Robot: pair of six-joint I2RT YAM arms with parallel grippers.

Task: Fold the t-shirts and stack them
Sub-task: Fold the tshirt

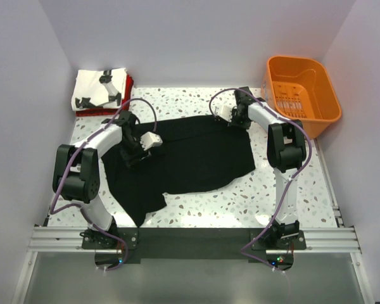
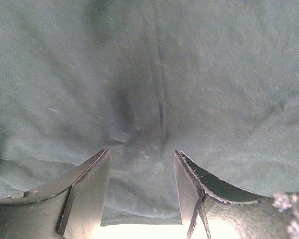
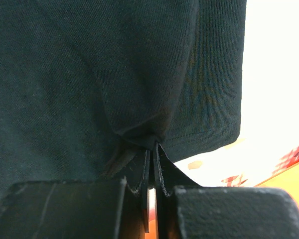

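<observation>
I found the black t-shirt [image 1: 190, 158] unfolded; white t-shirt [image 1: 98, 88] and red t-shirt [image 1: 128, 83] lay stacked. My left gripper [image 2: 142, 189] stood apart over cloth, right gripper [image 3: 152, 149] pinched the black hem.

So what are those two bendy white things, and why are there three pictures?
They are two robot arms bolted to a table, and their job is folding t-shirts. The big picture comes from a camera looking down from above. The other two come from small cameras on each arm's wrist, so you see the pincers, called jaws, up close.

A big black t-shirt lies spread on the speckled table. The right gripper has its jaws squeezed shut on a pinch of the black cloth near its hem. The left gripper has its jaws apart, with the cloth lying under them, so it holds nothing.

In the far left corner sits a small pile: a white t-shirt with black prints on top of a red one. An orange basket stands at the far right.
</observation>
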